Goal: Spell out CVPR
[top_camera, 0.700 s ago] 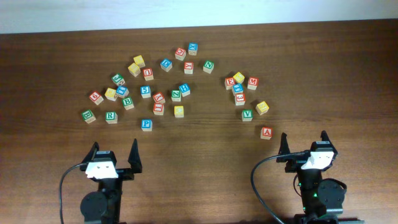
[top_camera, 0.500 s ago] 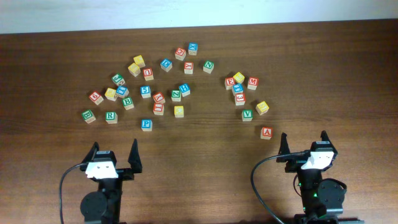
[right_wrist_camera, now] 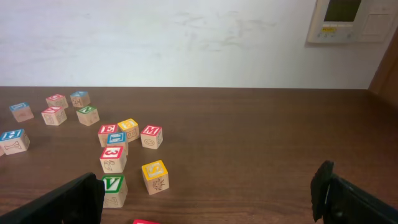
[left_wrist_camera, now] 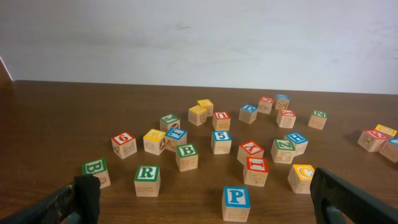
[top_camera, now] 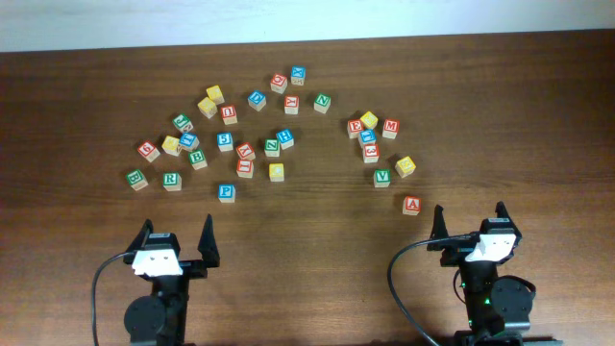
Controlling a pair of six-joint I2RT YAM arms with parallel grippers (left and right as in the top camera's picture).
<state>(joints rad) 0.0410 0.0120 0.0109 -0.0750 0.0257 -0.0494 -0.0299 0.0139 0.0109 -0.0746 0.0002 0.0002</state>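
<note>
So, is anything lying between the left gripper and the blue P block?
No; the overhead view shows only bare table between the left gripper and the blue P block.

A dark brown wood-grain surface [top_camera: 307, 231] fills most of each view and runs back to a plain white wall [left_wrist_camera: 199, 37] with faint scuffs. A pale control panel [right_wrist_camera: 351, 20] with a small screen hangs on that wall, near a brown wooden edge [right_wrist_camera: 390, 71]. The light is soft and even.
</note>
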